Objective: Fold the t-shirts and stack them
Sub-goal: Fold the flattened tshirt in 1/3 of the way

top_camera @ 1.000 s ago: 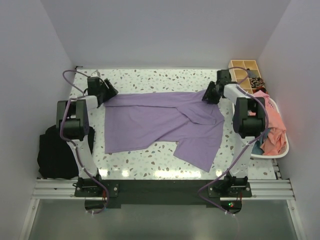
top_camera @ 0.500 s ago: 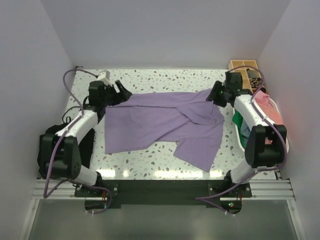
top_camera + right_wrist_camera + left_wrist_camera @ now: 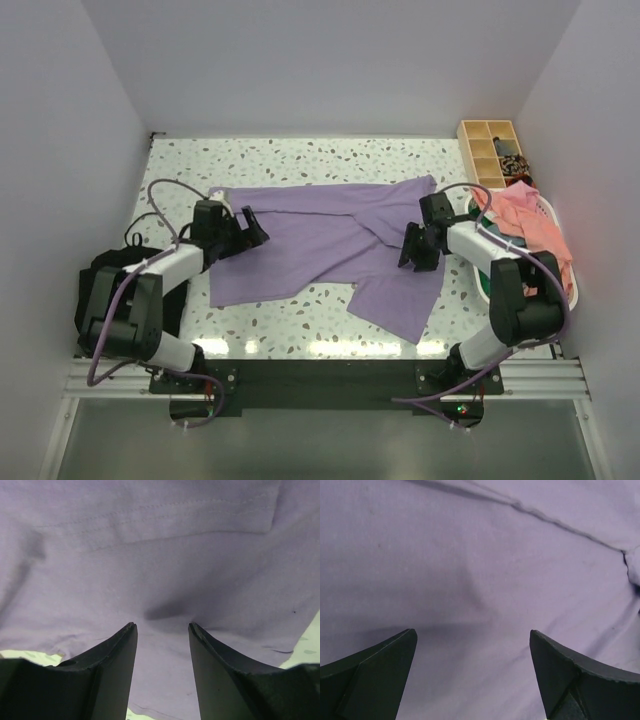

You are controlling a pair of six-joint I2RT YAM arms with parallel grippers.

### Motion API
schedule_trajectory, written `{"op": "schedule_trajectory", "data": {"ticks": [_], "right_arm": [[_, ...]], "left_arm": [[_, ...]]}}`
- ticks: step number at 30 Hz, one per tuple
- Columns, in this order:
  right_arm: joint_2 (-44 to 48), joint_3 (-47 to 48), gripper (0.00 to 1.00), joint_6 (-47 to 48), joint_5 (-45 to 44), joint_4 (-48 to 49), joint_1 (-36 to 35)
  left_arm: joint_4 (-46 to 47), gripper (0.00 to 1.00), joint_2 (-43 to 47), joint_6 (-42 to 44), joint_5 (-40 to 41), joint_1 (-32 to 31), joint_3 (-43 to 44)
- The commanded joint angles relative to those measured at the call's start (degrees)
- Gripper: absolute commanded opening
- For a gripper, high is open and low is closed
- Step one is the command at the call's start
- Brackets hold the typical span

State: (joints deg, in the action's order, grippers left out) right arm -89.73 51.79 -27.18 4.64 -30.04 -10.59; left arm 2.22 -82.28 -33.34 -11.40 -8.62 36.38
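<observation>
A lavender-purple t-shirt lies spread across the middle of the speckled table, one part folded toward the front right. My left gripper hovers over its left part, jaws wide open with only flat purple cloth between the fingertips. My right gripper is low over the shirt's right part. Its jaws stand apart with cloth showing in the gap and nothing pinched. More t-shirts, a salmon-pink one and a green one, lie heaped in a basket at the right.
The white basket sits at the table's right edge beside the right arm. A wooden compartment box stands at the back right corner. A black fabric bundle lies off the table's left side, by the left arm.
Both grippers left the shirt's far corners and came nearer over the cloth, the left one also inward. The left jaws opened wider. The shirt's far edge now lies flat.
</observation>
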Motion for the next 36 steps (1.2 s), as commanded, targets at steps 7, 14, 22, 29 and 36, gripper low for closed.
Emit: {"op": "schedule_trajectory", "data": {"ticks": [7, 14, 22, 29, 36], "right_arm": [[2.0, -11.8, 0.53, -6.5, -9.2, -2.3, -1.1], [10.4, -15.8, 0.54, -14.9, -13.2, -7.7, -5.7], [23.5, -12.8, 0.56, -15.8, -16.3, -13.8, -8.0], [25.4, -6.1, 0.59, -10.5, -15.2, -12.9, -8.0], [5.5, 8.8, 0.59, -7.3, -18.0, -4.7, -7.8]], "left_arm": [[-2.1, 1.0, -8.6, 1.4, 3.0, 0.4, 8.0], [-5.2, 1.0, -9.0, 2.5, 8.3, 0.8, 8.1], [-6.8, 1.0, -10.9, 3.5, 6.8, 2.0, 10.3], [-8.1, 1.0, 0.5, 3.5, 6.0, 1.3, 8.3], [3.3, 1.0, -3.8, 0.7, 0.2, 1.3, 15.6]]}}
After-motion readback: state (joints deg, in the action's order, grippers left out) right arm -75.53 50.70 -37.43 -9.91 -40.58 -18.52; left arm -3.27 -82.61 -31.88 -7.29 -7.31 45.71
